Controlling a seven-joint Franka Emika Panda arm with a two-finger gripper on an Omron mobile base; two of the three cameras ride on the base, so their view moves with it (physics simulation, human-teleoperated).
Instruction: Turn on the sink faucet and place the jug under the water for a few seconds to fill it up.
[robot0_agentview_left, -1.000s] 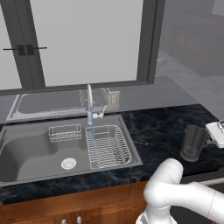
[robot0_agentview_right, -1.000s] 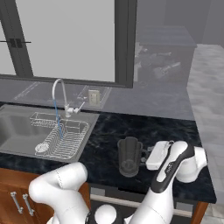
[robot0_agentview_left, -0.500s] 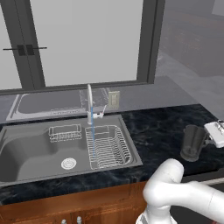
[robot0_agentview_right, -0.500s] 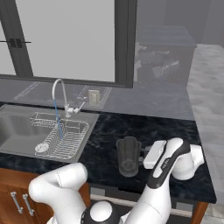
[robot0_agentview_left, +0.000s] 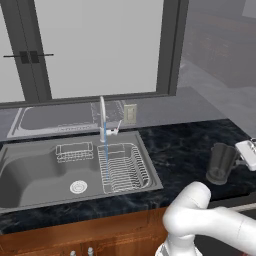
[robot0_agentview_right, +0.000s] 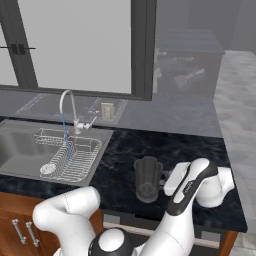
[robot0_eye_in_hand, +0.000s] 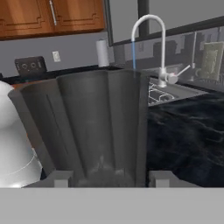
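- Grey steel sink (robot0_agentview_left: 30, 175) far left; water (robot0_agentview_left: 106, 155) runs from sink faucet (robot0_agentview_left: 103, 117) into it.
- Dark jug (robot0_agentview_left: 220, 162) upright on black worktop (robot0_agentview_left: 185, 150), well right of the stream.
- Claw (robot0_eye_in_hand: 105, 178) straddles jug's base, fingers (robot0_eye_in_hand: 61, 178) near its walls; grip probably not firm yet, hard to tell.
- Carry goes leftward.

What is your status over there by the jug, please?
Gripper at the jug, fingers either side, grip not confirmed. Jug upright on the dark counter, right of the sink. Faucet running. Path to the sink looks clear.
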